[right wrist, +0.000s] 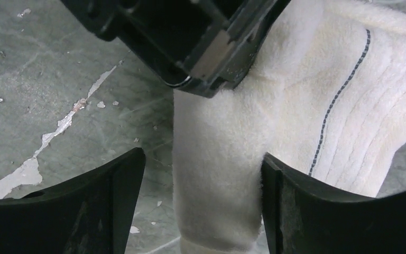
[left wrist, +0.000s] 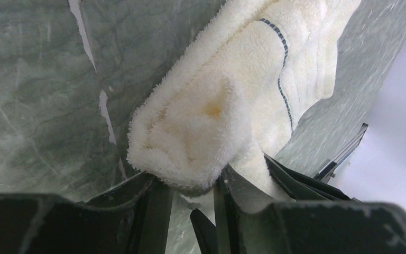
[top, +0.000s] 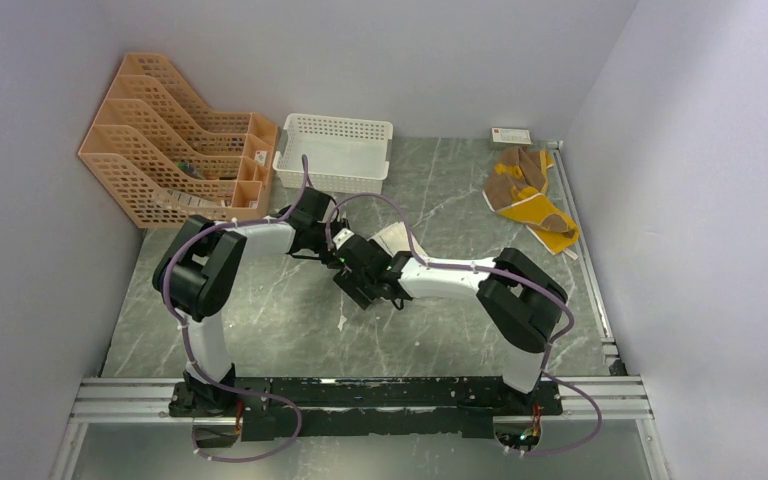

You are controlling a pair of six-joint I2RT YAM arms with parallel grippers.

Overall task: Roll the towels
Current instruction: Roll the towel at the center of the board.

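The cream-white towel (left wrist: 227, 100), with a thin dark stitched line, lies partly rolled on the grey marble table; it shows in the top view (top: 396, 240) mid-table. My left gripper (left wrist: 190, 186) is shut on the rolled end. It also shows in the top view (top: 332, 246) and the right wrist view (right wrist: 201, 53). My right gripper (right wrist: 201, 177) is open, straddling the roll (right wrist: 227, 174); its right finger touches the cloth, the left one stands clear. It also shows in the top view (top: 360, 283). The brown and mustard-yellow towel (top: 526, 186) lies crumpled at the back right.
An orange file rack (top: 175, 150) stands at the back left, a white lattice basket (top: 335, 150) beside it. A small white box (top: 511, 134) sits by the back wall. Metal rails run along the right edge (top: 585, 250) and the front (top: 360, 398).
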